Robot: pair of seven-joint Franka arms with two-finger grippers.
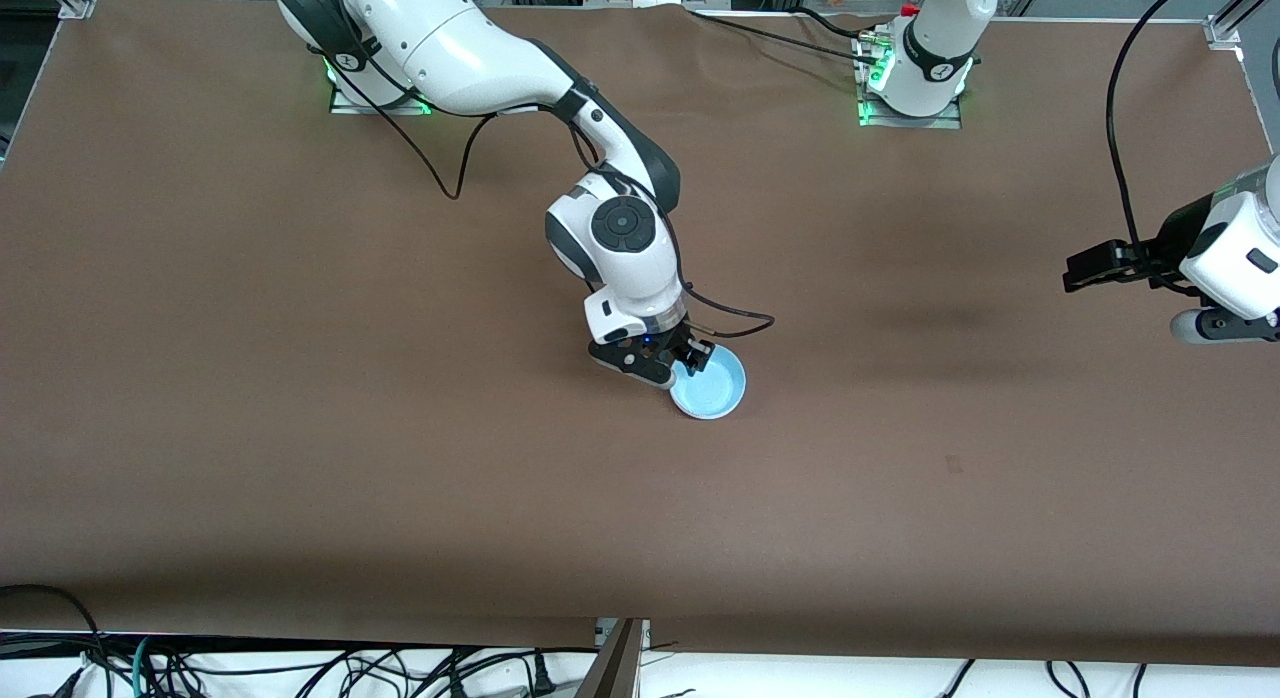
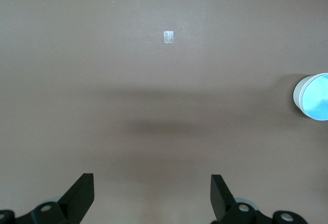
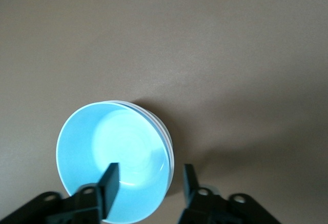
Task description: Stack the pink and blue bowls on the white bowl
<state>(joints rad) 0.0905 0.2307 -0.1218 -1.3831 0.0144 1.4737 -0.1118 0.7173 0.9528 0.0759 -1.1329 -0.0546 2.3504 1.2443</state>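
Front view: right gripper (image 1: 688, 362) sits low at the rim of the blue bowl (image 1: 712, 383), mid-table. Only blue shows from above, so the other bowls are hidden under it or cannot be told here. Left gripper (image 1: 1085, 268) waits in the air over the table's left-arm end.

Left wrist view: left gripper (image 2: 152, 196) spread wide, holding nothing, bare table (image 2: 164, 106) below; the blue bowl (image 2: 313, 97) shows at the edge, with a white band below its rim.

Right wrist view: right gripper (image 3: 148, 185) straddles the blue bowl's (image 3: 110, 152) rim with 1 finger inside and 1 outside, jaws partly apart with a gap around the wall. At least 2 more rims peek from under it, pale, so the stack looks built. To finish well, spread further and lift straight up so the inner finger does not drag the bowl off.
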